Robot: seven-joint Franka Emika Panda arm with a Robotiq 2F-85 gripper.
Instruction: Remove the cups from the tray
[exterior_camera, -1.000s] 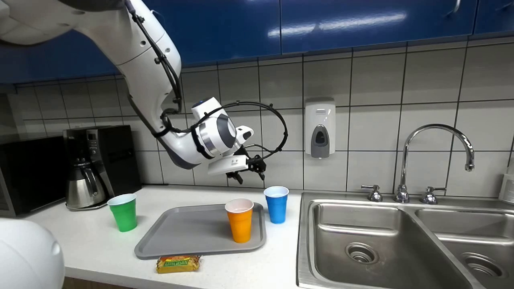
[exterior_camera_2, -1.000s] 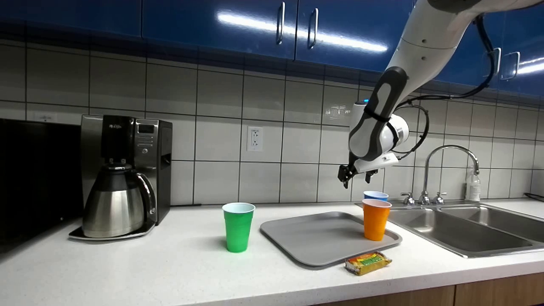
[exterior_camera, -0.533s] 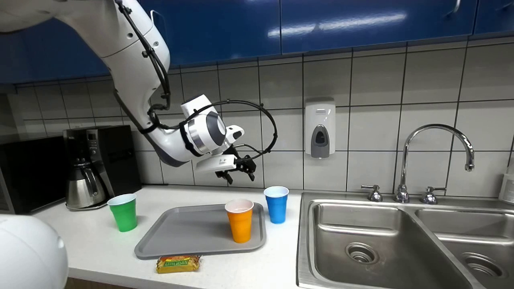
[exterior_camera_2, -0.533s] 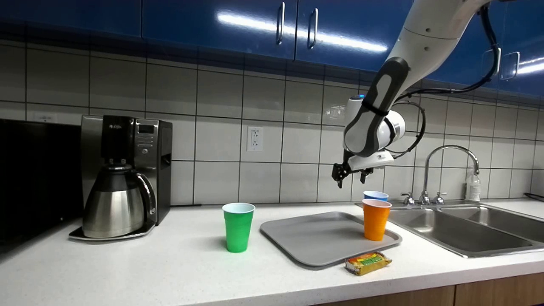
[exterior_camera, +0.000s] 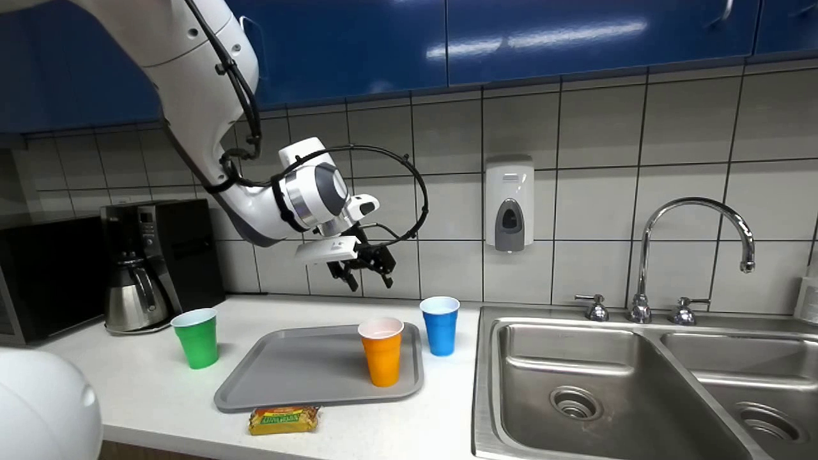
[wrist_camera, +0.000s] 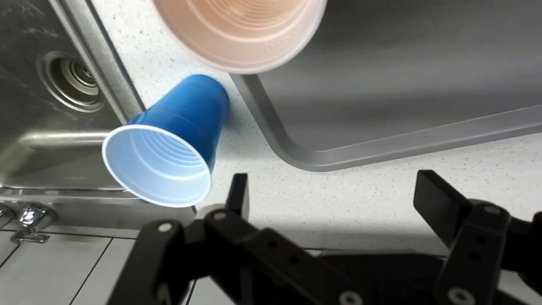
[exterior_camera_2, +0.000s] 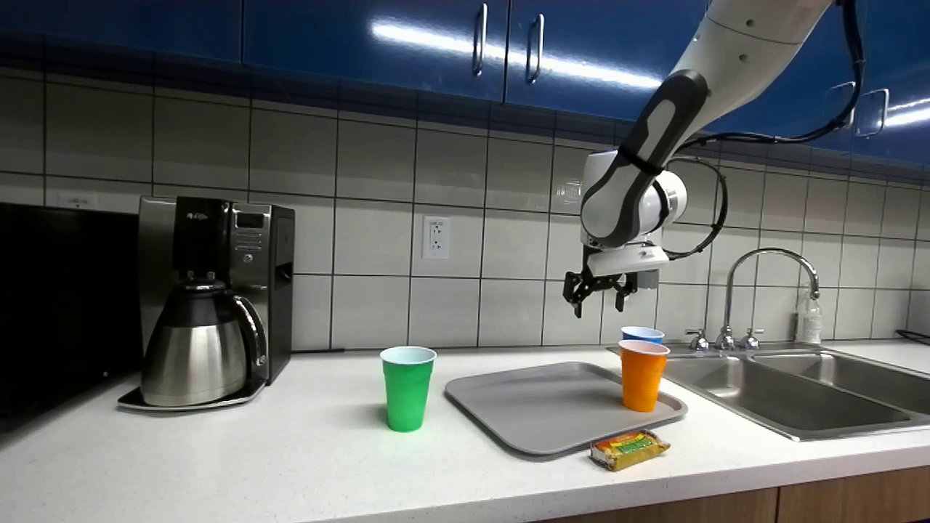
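The orange cup (exterior_camera: pixel 382 358) stands upright on the grey tray (exterior_camera: pixel 300 367), near the tray's sink-side end. The blue cup (exterior_camera: pixel 441 329) stands upright on the counter between tray and sink; in an exterior view it is partly hidden behind the orange cup (exterior_camera_2: pixel 642 385). The green cup (exterior_camera: pixel 198 342) stands upright on the counter on the tray's other side; it is out of the wrist view. My gripper (exterior_camera: pixel 372 285) is open and empty, above the counter behind the tray. In the wrist view the gripper (wrist_camera: pixel 332 182) has the blue cup (wrist_camera: pixel 186 110) beside the finger on the picture's left.
A snack bar (exterior_camera: pixel 283 420) lies at the tray's front edge. The steel sink (exterior_camera: pixel 569 364) with its tall faucet (exterior_camera: pixel 696 203) is beyond the blue cup. A coffee maker with a steel pot (exterior_camera_2: pixel 200 356) stands past the green cup. Blue cabinets (exterior_camera: pixel 351 51) hang above.
My gripper has moved toward the green cup's side, away from above the blue cup, and a little up. It has stayed open. The cups and tray have not moved.
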